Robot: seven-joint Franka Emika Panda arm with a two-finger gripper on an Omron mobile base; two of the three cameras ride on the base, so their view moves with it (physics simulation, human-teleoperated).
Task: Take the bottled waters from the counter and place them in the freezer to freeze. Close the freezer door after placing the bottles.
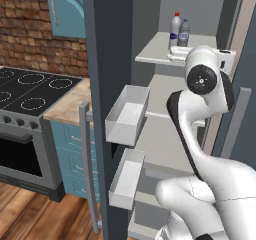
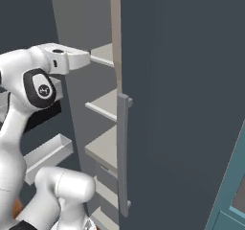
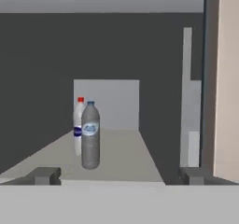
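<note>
From the left base view, both bottles, the white one (image 1: 175,29) and the grey one (image 1: 184,32), stand upright side by side on an upper freezer shelf (image 1: 155,51), with the door (image 1: 107,104) swung wide and its bins (image 1: 127,115) facing in. The right base view shows the arm's wrist up at that shelf level beside the other door's handle (image 2: 122,152). In the hand view the gripper (image 3: 119,176) is wide open and empty, with the grey bottle (image 3: 90,135) just in front of the white (image 3: 78,125); judging from this, pull straight back clear of the shelf, then get behind the door and push evenly to shut it.
</note>
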